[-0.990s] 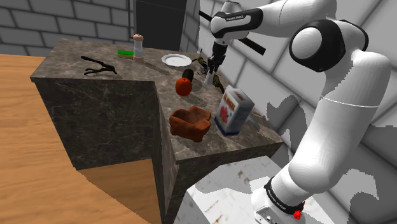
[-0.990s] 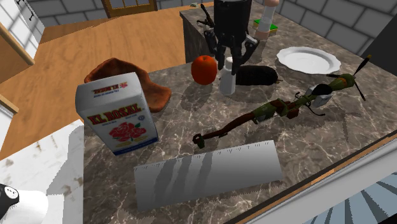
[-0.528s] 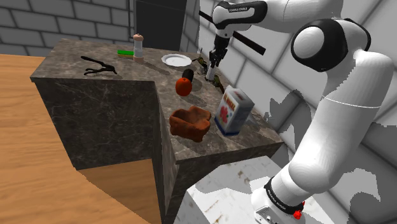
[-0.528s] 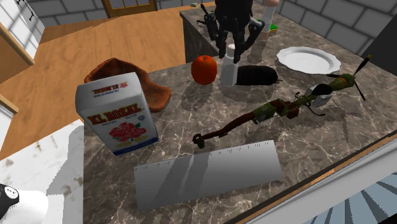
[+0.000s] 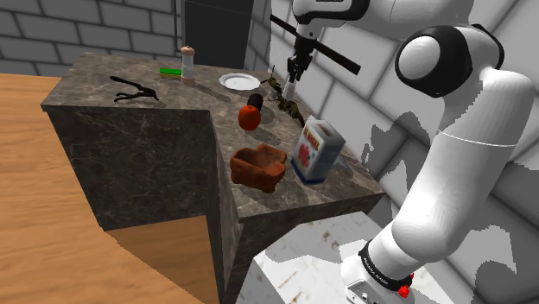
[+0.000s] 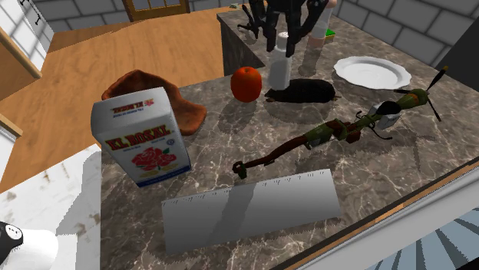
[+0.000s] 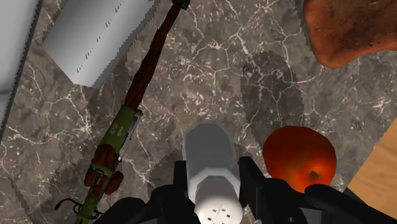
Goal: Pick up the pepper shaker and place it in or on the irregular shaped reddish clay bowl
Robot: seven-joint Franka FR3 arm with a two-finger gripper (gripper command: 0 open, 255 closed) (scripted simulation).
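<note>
White pepper shaker (image 6: 279, 69) upright in the gripper (image 6: 282, 46), clear of the counter (image 6: 230, 157); lumpy reddish-brown bowl (image 5: 257, 167) on it, well apart.

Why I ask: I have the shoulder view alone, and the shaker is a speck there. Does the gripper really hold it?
Observer: Yes. In the wrist view the gripper clasps the white shaker from both sides, holed cap toward the camera.
Operator: What lies beneath it?
Observer: Bare marble counter. A red fruit sits beside the shaker, toward the reddish bowl.
</note>
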